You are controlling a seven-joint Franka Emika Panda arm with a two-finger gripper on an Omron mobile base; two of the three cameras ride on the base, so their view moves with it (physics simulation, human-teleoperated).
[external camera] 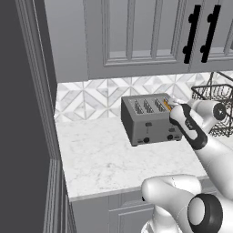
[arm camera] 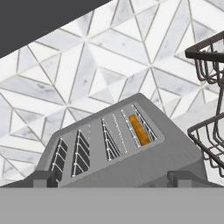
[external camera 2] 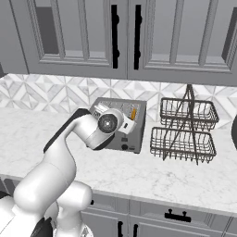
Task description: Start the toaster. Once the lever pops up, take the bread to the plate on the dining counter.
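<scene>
On the white marble worktop (external camera: pixel 100 159), a dark grey boxy four-slot toaster (external camera: pixel 148 119) holds a golden-crusted bread slice (arm camera: pixel 138 129) in its end slot, beside a wire basket rack (external camera 2: pixel 185 132). The robot's hand (arm camera: pixel 111 179) hovers over the toaster's front, fingers spread.

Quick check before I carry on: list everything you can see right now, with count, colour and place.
toaster: one, dark grey, four slots, on the counter against the backsplash.
bread: one, golden-orange edge showing, sunk in the toaster slot nearest the wire basket.
wire basket: one, dark, two tiers, on the counter beside the toaster.
counter: one, white marble-look, grey drawers below.
backsplash: white and grey geometric tiles.
wall cabinets: grey, black handles, above the counter.
gripper: one, dark fingers apart, just in front of the toaster.
</scene>
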